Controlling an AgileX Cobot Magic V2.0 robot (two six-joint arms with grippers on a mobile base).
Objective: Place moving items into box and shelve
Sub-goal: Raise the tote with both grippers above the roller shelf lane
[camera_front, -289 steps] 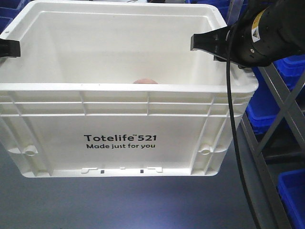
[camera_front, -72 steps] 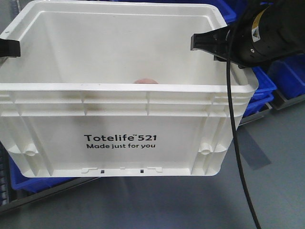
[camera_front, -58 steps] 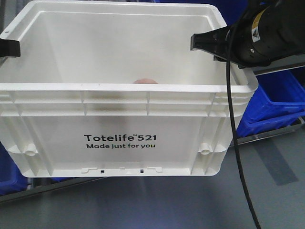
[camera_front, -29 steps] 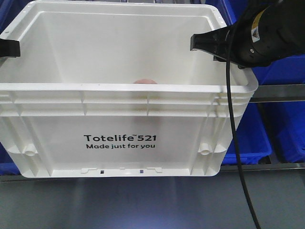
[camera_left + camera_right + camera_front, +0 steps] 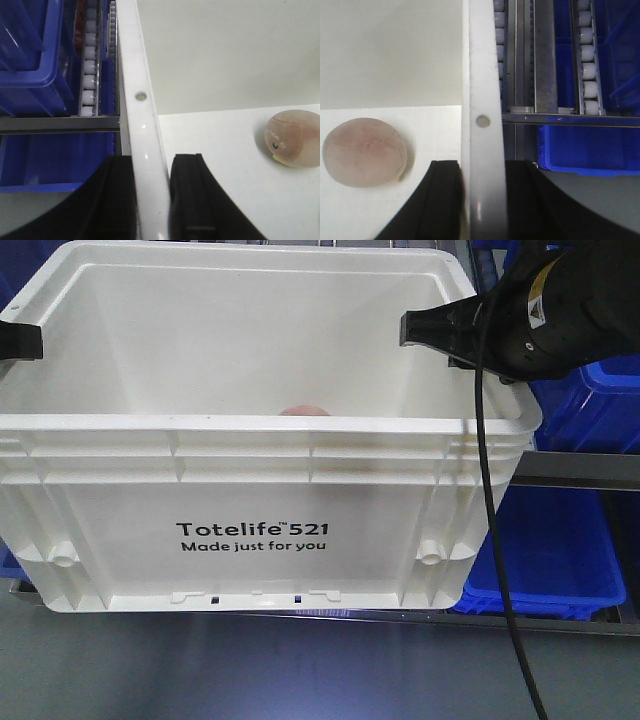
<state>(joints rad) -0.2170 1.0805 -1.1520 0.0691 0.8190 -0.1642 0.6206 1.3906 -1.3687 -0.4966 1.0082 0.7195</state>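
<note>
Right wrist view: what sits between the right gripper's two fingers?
The tote's white side wall stands between the right gripper fingers, clamped from both sides; the pink ball lies inside, clear of them.

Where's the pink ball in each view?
Front view: pink ball barely peeks over the tote's near rim, centre frame.
Left wrist view: ball at right edge on the tote floor.
Right wrist view: ball at lower left on the floor.
Shared landmark: the white tote rim, with a hole by each gripper.

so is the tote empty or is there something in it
Not empty. A pale pink ball lies on the floor of the white tote; part of a second item shows at the edge of both wrist views.
</note>
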